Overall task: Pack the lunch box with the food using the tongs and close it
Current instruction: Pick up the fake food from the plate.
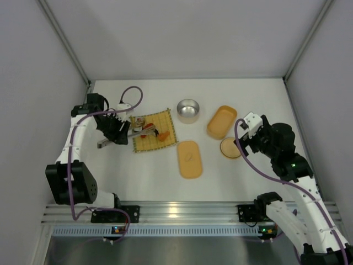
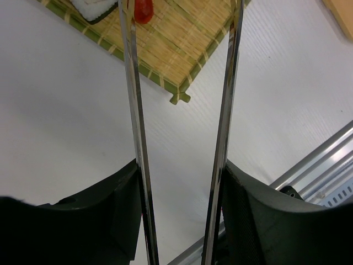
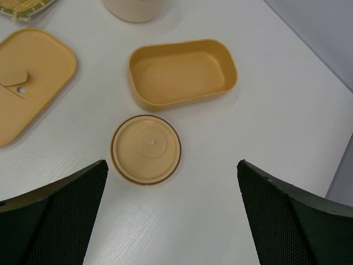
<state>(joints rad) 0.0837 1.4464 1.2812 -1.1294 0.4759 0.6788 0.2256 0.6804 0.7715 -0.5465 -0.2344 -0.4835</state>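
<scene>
My left gripper (image 1: 114, 131) (image 2: 181, 165) is shut on the tongs (image 1: 126, 135), pressing their two silver arms (image 2: 132, 110) partly together. The tong tips reach over the woven mat (image 1: 156, 122) (image 2: 171, 49), towards the food. A red-orange piece (image 1: 162, 134) (image 2: 143, 10) and a black-and-white piece (image 1: 146, 127) (image 2: 92, 6) lie on the mat. The tips themselves run out of the left wrist view. The yellow-orange lunch box (image 1: 222, 122) (image 3: 165, 102) stands empty at the right. Its flat oblong lid (image 1: 190, 159) (image 3: 34, 72) lies apart on the table. My right gripper (image 1: 246, 138) (image 3: 171, 165) hangs open above a round tan lid.
A round steel bowl (image 1: 188, 109) (image 3: 133, 8) stands to the left of the lunch box. Its round tan lid (image 1: 230, 148) (image 3: 146, 149) lies flat in front of the box. An aluminium rail (image 1: 176, 211) runs along the near table edge. White walls close in the left, back and right.
</scene>
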